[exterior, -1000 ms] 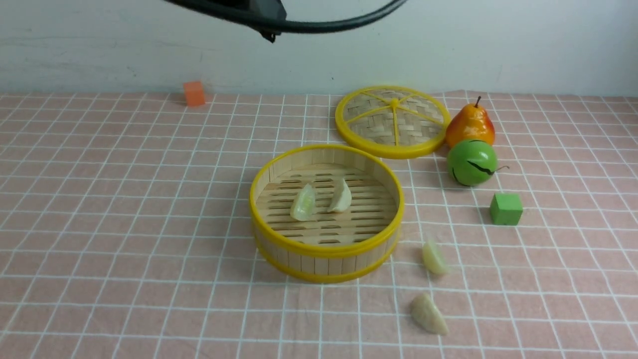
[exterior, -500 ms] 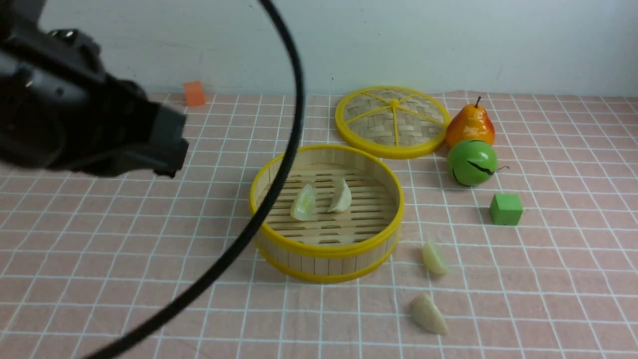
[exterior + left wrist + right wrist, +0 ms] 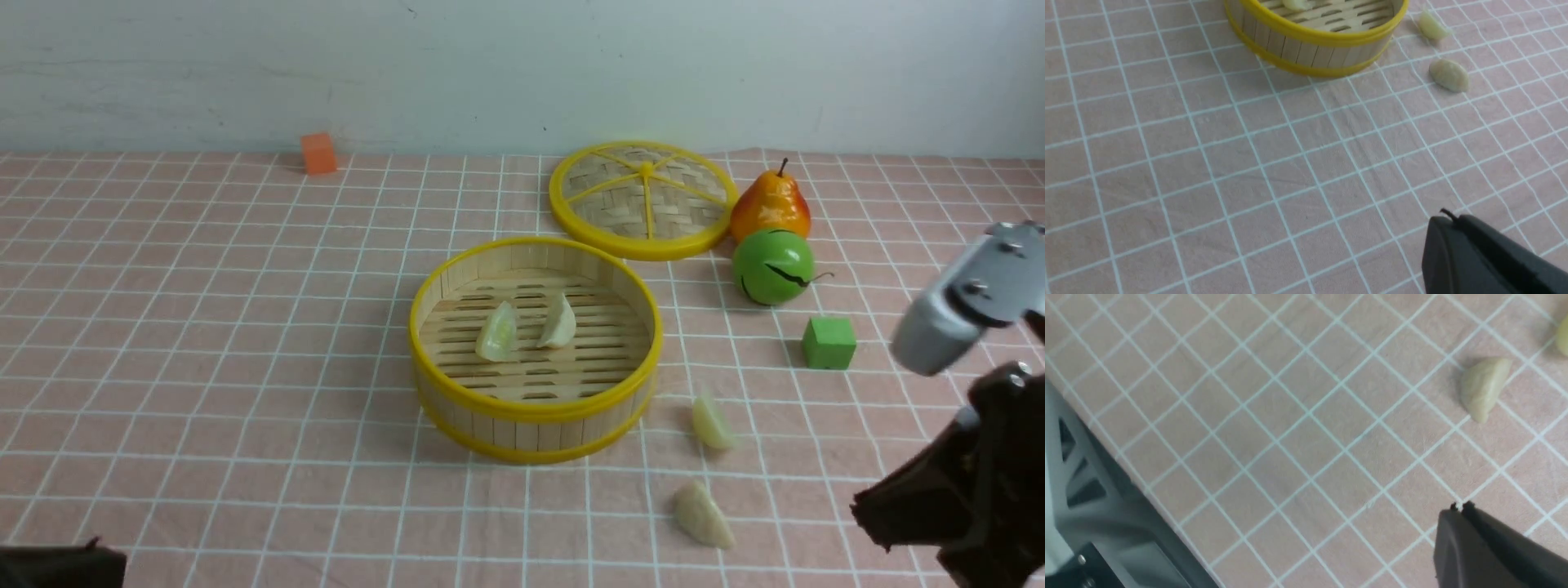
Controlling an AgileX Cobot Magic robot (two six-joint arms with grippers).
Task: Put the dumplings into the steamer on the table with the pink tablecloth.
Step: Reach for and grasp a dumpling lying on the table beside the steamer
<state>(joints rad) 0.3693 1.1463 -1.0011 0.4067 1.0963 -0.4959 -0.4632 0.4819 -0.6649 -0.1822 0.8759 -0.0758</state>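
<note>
Jaws clamped empty on both sides; unopened, the right gripper [image 3: 1458, 506] could shove that dumpling [image 3: 1484, 386] farther from the steamer [image 3: 535, 408].

No legible text — anywhere.

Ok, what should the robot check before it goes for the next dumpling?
1. Steamer uncovered, lid lying behind it: ok.
2. Left dumpling and right dumpling resting on the steamer's slats: ok.
3. Near dumpling and far dumpling lying free on the tablecloth: ok.
4. Right gripper open for a grab: not ok, jaws shut, empty.
5. Left gripper out of the way: ok, shut, raised at the near left.
</note>
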